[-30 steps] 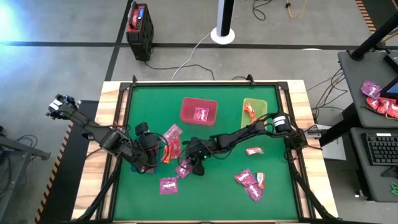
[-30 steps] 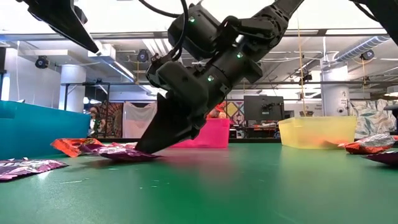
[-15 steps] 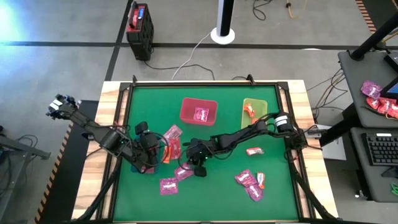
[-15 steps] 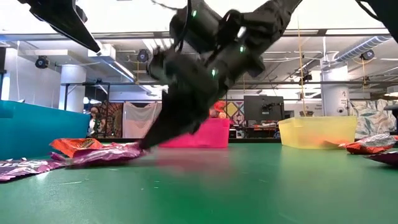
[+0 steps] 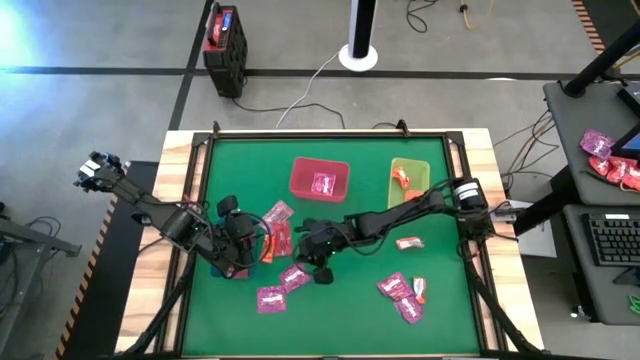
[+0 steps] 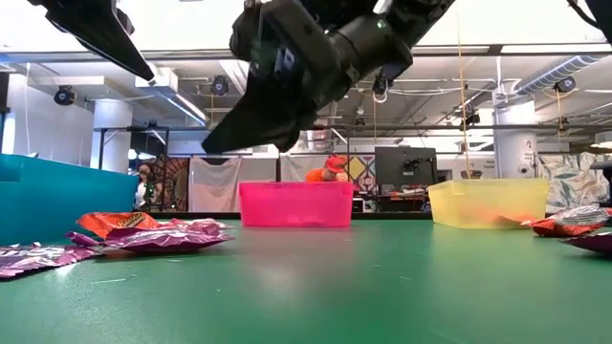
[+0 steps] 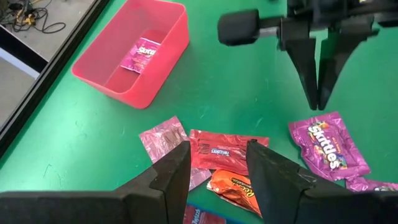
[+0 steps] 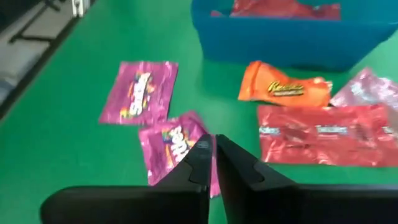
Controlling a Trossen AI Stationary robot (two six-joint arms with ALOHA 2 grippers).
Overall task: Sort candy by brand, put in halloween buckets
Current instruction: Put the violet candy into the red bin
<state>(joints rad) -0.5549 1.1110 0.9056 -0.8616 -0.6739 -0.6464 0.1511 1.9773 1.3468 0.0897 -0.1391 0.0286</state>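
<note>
The right pincer (image 5: 318, 272) hangs above the green desk (image 5: 350, 320) near its centre, fingers pressed together and gripping nothing; the low view shows it lifted clear of the surface. Directly beneath and just beside its tips lies a magenta packet (image 8: 177, 149), flat on the desk and untouched. A second magenta packet (image 8: 140, 92) lies close by, toward the desk's near edge.

The left pincer (image 5: 245, 250) sits over the desk's left side, fingers (image 7: 171, 174) parted about halfway, with nothing between them. Ahead of it lie a red packet (image 7: 227, 150), an orange packet (image 7: 233, 190) and a pale pink packet (image 7: 163, 138), touching or overlapping one another. The blue bin (image 8: 286, 34) stands next to this cluster and holds red packets.

The pink-red bin (image 5: 320, 178) stands toward the desk's far edge, left of centre, with one magenta packet inside (image 7: 140, 53). The lime green bin (image 5: 410, 180) stands to its right, holding two orange-red packets (image 5: 402, 176).

On the desk's right half, a red packet (image 5: 409, 242) lies alone, and a small group of magenta and orange packets (image 5: 403, 292) lies nearer the near right corner.
</note>
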